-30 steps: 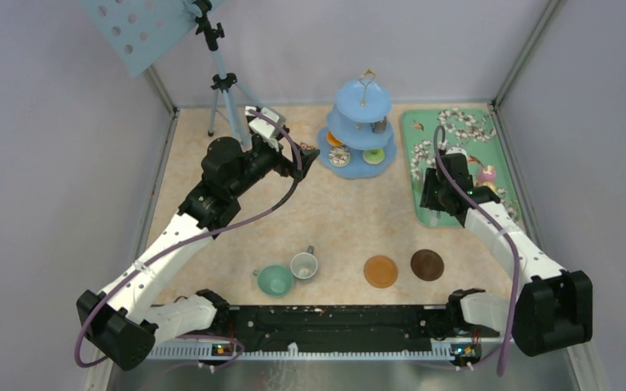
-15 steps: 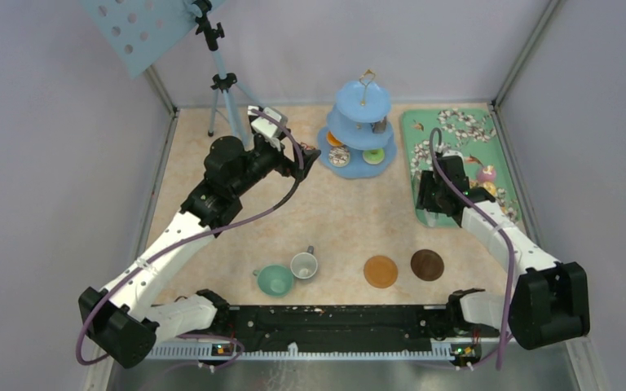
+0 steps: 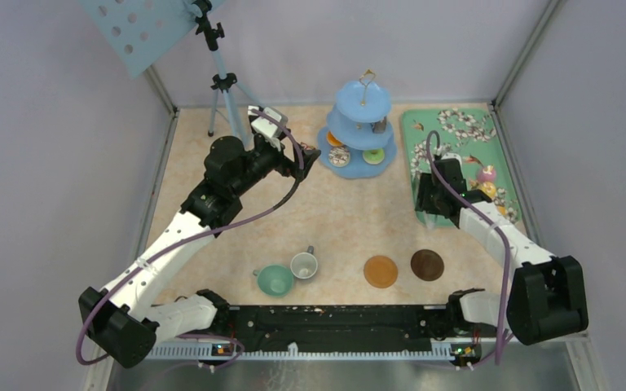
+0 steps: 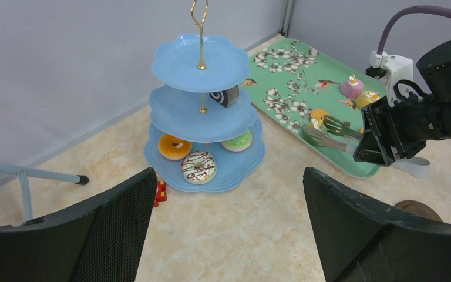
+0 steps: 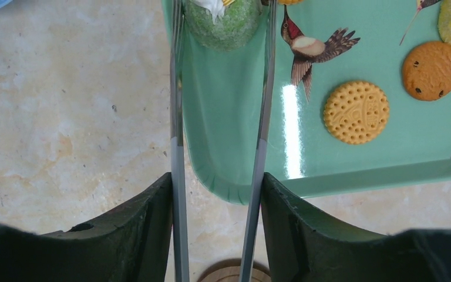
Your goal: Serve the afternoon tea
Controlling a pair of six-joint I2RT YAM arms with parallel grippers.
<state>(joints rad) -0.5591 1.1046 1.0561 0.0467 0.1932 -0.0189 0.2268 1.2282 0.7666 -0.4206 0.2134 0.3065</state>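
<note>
Our right hand, grasping the tongs, eases them wider and lowers them toward the tray, so their tips now straddle the green cupcake for pickup.

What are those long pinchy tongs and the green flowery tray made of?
The tongs look like metal: thin, silver-grey arms with a dull brushed sheen. The tray looks like glossy plastic or melamine, hard to say which: a smooth printed surface with a bright streak of reflected light.
</note>
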